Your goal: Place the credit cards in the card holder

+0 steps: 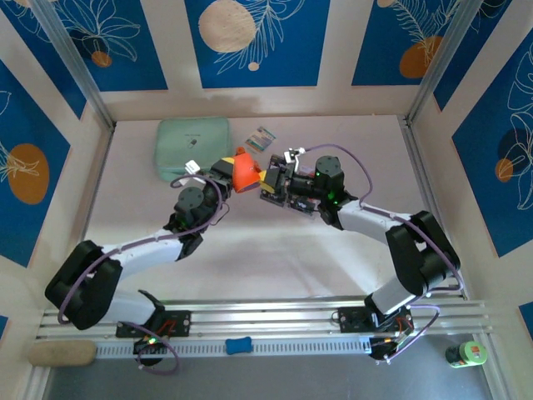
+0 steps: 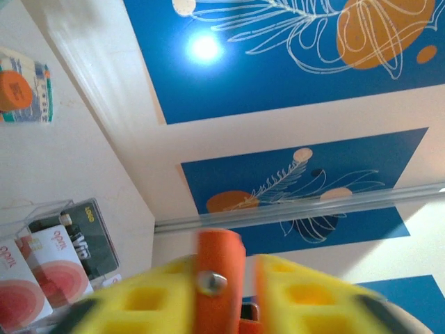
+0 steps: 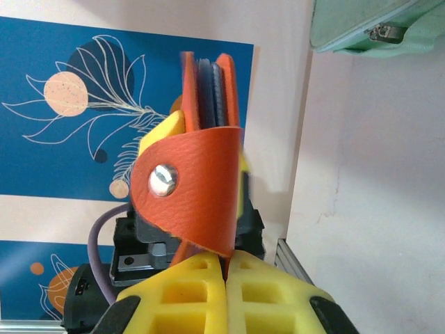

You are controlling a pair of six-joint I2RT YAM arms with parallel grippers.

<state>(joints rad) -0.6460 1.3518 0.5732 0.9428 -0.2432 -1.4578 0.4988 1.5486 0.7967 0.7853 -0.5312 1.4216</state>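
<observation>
Right tool [image 3: 227,271] tight on card holder [image 3: 198,184] edge — left tool [image 2: 229,296] seemingly ajar around it, midair.

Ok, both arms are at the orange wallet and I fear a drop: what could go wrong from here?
The right gripper seems to pinch only the snap flap of the card holder, so the body may swing or slip free. The left gripper has its fingers apart around that flap and may give little support. The holder looks folded shut, with the credit cards on the table.

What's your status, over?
Right gripper shut on card holder. Left gripper around its strap, grip unclear. Credit cards not yet in. Nothing in the way.
</observation>
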